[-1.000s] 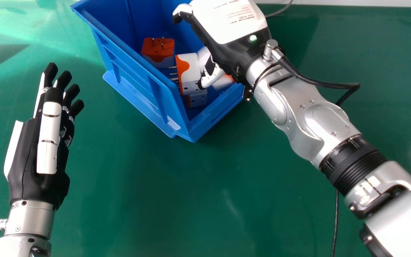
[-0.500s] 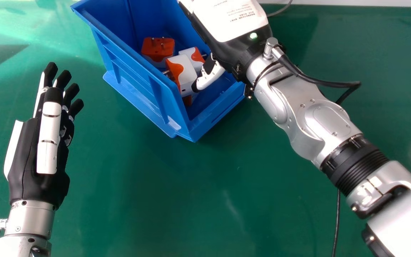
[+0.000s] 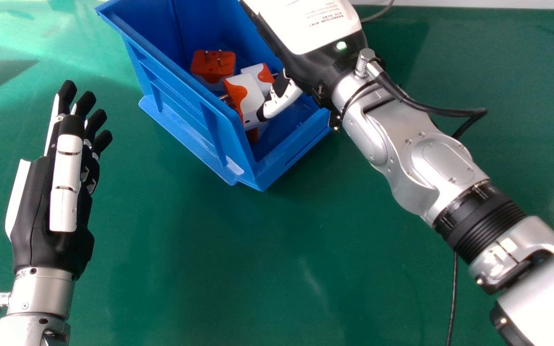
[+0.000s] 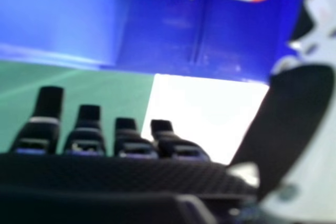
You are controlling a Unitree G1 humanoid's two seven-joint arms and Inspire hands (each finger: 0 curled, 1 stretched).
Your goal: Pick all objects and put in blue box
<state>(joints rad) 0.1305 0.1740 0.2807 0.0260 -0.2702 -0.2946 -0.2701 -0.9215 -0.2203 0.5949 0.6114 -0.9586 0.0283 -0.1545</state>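
at nine o'clock in your head view, the left hand (image 3: 67, 182) was open over the green table (image 3: 277, 264), its fingers straight, holding nothing. toward eleven o'clock you had the blue box (image 3: 238, 151), with every plug you could see inside it. the front plug (image 3: 253, 101), white and orange, lay tilted, and the right hand (image 3: 306, 31), at twelve to one o'clock, had its thumb tip against or just beside it; that hand was open, gripping nothing. just beyond was a second plug (image 3: 258, 73), and at its ten o'clock side, a red-orange plug (image 3: 213, 65), pins up.
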